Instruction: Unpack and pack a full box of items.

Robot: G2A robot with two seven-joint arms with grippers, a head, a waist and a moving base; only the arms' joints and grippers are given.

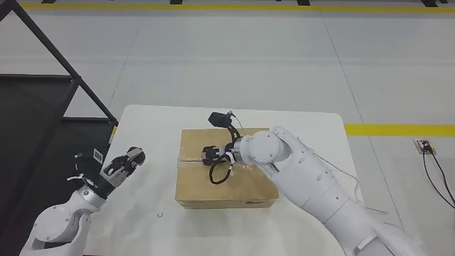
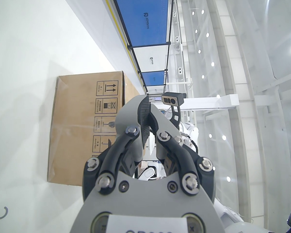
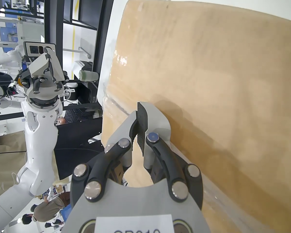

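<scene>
Sitting closed at the middle of the table, the box has a taped seam across its top. The right gripper is low over that seam, toward the box's left side, its fingers pressed together on nothing. The left gripper hangs over the table's left edge, apart from the box, likewise closed and empty, and a small ring lies near the front edge.

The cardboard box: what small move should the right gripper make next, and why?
Probably lower the shut right gripper onto the taped seam and press along it: the box is closed flat, and this gripper sits close over that seam.
</scene>
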